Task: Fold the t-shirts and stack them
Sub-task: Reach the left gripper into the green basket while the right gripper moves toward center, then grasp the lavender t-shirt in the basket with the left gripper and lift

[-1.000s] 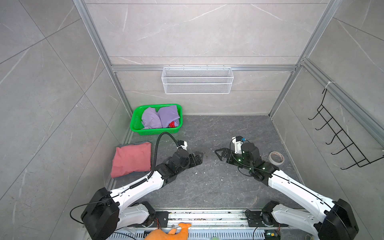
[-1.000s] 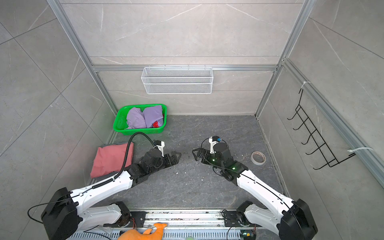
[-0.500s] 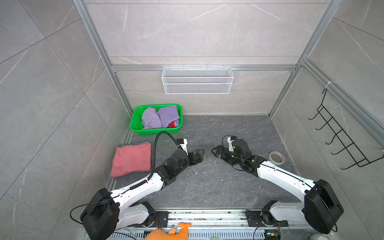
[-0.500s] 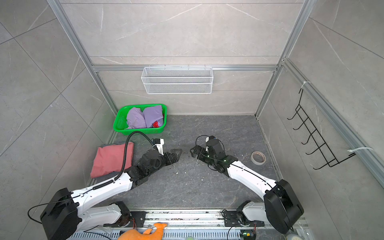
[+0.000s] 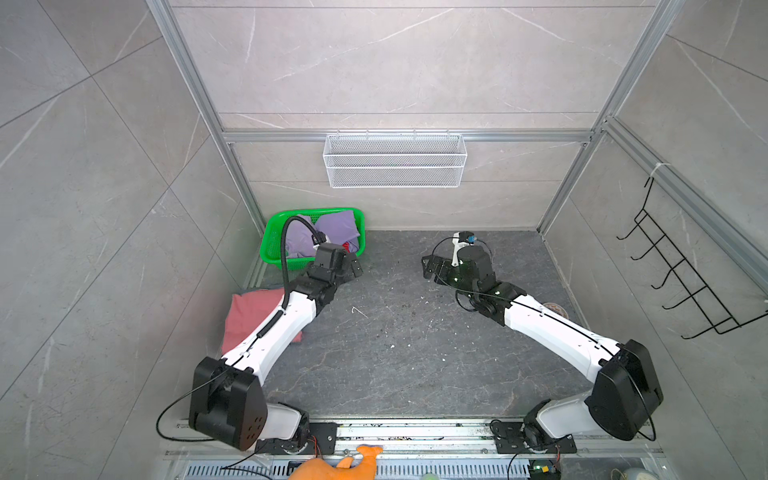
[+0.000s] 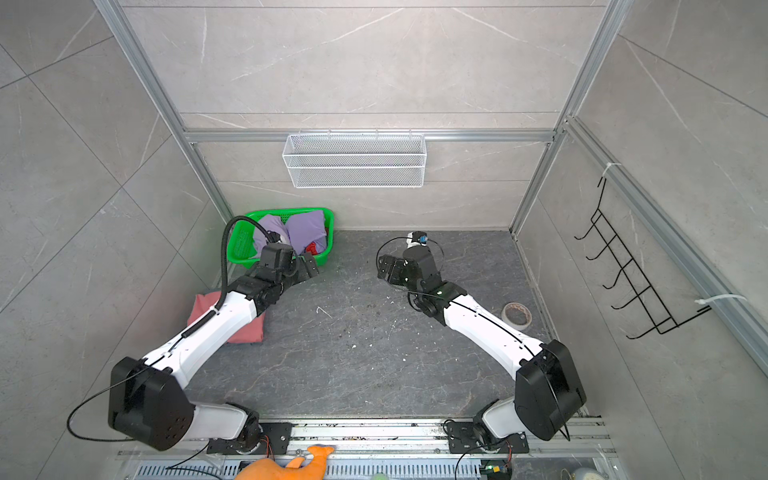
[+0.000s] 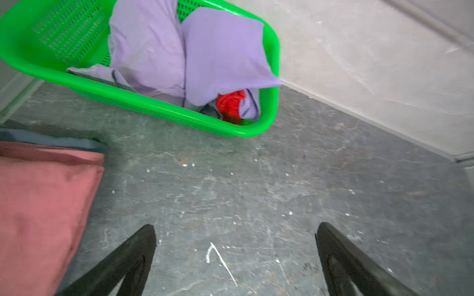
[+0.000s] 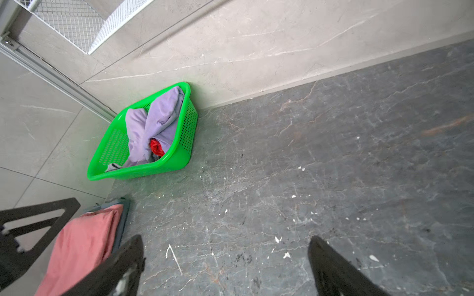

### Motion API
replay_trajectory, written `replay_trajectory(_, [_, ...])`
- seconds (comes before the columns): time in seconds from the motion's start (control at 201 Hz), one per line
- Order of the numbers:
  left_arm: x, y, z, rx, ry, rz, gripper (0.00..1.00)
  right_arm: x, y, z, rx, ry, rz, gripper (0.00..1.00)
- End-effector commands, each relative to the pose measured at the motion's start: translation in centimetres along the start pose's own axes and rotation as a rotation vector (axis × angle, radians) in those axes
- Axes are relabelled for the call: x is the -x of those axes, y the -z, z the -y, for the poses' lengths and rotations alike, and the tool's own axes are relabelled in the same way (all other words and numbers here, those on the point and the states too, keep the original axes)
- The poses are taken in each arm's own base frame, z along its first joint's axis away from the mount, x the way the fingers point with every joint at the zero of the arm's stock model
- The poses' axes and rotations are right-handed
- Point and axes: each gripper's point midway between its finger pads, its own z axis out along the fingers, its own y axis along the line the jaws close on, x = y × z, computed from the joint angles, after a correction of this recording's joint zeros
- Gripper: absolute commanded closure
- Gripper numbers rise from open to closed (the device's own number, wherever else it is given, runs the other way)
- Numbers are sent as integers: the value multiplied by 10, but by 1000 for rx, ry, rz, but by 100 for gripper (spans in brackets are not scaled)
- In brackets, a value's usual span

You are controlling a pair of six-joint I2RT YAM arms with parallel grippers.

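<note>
Grey table (image 5: 395,353), green basket (image 5: 272,253) in the far corner, nothing gripped yet!
In a top view, the left end effector (image 5: 350,265) is spread just beside the basket and the right end effector (image 5: 430,268) is spread, well apart from it. Left wrist: soft, light lavender tees (image 7: 223,56) lie inside, so pinch the loose fold. Right wrist: pink tee (image 8: 82,246) folded nearby.

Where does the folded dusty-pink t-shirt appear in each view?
Top view: dusty-pink t-shirt on the floor's left side, below the green basket.
Top view: dusty-pink t-shirt, same spot.
Left wrist: dusty-pink t-shirt across bare floor from the basket.
Right wrist: dusty-pink t-shirt, likewise.
Shared landmark: the green basket.
</note>
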Motion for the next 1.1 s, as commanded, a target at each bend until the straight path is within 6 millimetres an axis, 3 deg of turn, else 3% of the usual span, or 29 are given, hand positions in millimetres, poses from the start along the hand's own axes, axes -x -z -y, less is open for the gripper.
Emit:
replay_trajectory(0.0, [1, -26, -14, 25, -55, -86, 2, -2, -13, -9, 11, 76, -7, 1])
replay_trajectory(0.329, [37, -108, -22, 16, -73, -96, 10, -33, -37, -55, 118, 131, -79, 2])
replay_trajectory(0.568, [67, -157, -9, -55, -66, -13, 14, -52, -43, -70, 145, 169, -119, 2])
replay_trajectory(0.797, [73, -191, -5, -90, -37, 12, 22, -61, -50, -74, 132, 193, -148, 3])
replay_trajectory(0.946, [73, -205, -6, -114, -3, 17, 38, -61, -58, -81, 154, 210, -148, 3])
replay_trajectory(1.09, [78, -204, -5, -133, 14, 44, 59, -62, -65, -94, 198, 219, -154, 3])
